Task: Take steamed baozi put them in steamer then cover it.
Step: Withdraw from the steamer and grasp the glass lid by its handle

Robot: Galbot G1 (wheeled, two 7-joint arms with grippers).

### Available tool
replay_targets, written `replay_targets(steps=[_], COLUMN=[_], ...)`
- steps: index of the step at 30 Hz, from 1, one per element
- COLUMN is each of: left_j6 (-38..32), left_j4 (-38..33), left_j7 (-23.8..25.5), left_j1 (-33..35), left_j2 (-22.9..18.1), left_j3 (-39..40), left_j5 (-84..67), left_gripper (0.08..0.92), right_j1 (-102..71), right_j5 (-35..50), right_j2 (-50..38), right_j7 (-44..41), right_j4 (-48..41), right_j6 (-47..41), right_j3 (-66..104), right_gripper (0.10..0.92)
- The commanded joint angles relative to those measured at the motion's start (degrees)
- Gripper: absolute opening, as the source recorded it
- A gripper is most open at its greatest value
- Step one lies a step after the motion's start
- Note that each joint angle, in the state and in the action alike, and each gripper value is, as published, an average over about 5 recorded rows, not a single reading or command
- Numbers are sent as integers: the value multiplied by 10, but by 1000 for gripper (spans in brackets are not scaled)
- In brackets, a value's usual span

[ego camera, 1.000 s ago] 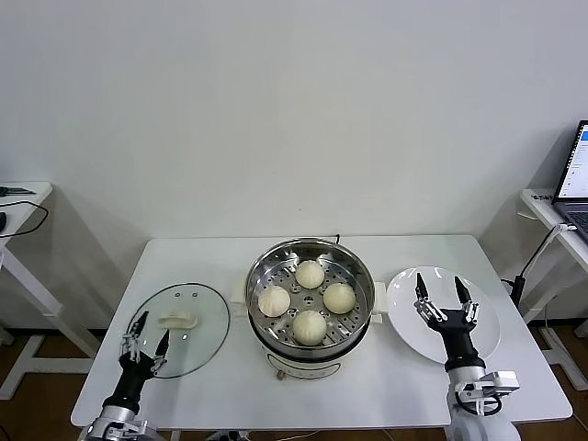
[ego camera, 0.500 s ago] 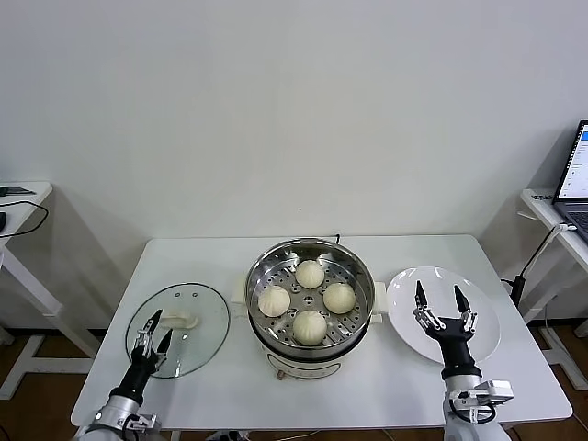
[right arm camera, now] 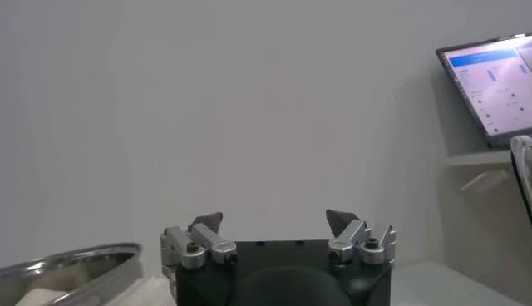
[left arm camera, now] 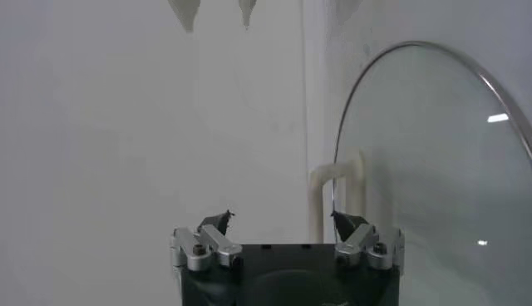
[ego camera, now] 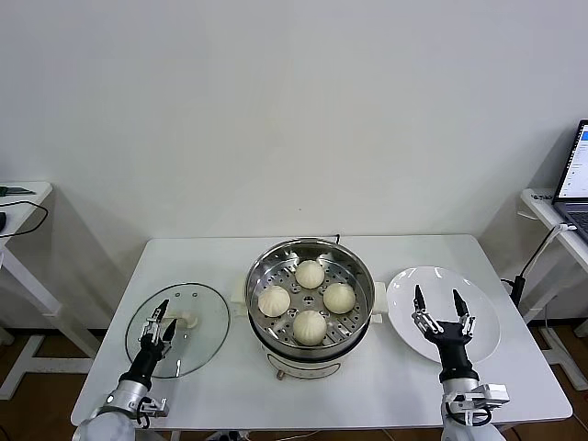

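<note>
Four steamed baozi (ego camera: 310, 299) are seen in the uncovered steamer (ego camera: 310, 266), cover (ego camera: 180, 328) left on the worktop (ego camera: 220, 266), left pincer (ego camera: 158, 318) and right pincer (ego camera: 442, 306) both held apart.

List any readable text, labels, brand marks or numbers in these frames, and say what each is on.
None can be read.
Laptop screen on the side desk: lines of text show, too small and blurred to read.
Steamer, its glass cover and the white plate: no markings visible.
</note>
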Motion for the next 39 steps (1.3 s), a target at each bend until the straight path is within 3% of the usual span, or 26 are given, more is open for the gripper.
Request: replay_targets(steps=[1,13,27,33,39], left_j6=[11,15,12,18,54], left_j4=[29,76,87,34,-112], left_j7=[-5,-21,-30,-33,-15], left_j1=[-41,-65,-65,-48,7], left_j2=[-1,-6,-11,-14,-6], left_j3=[6,12,10,3,-16], left_j5=[19,39,48,44,16], left_gripper=[823,795,402,231,187], right_j1=[-3,-5,4,10,17], right_j5=[-5,-14,-17,-16,-15], right_j2=[2,4,5,4,4], right_j7=[-2,-4,-4,-4,-4], right_j4=[-4,-12,-28,-33,-36], right_j6=[5,12,19,20,20], right_j3=[-1,-5,-11,-13,-16], right_gripper=[823,823,823,823,823])
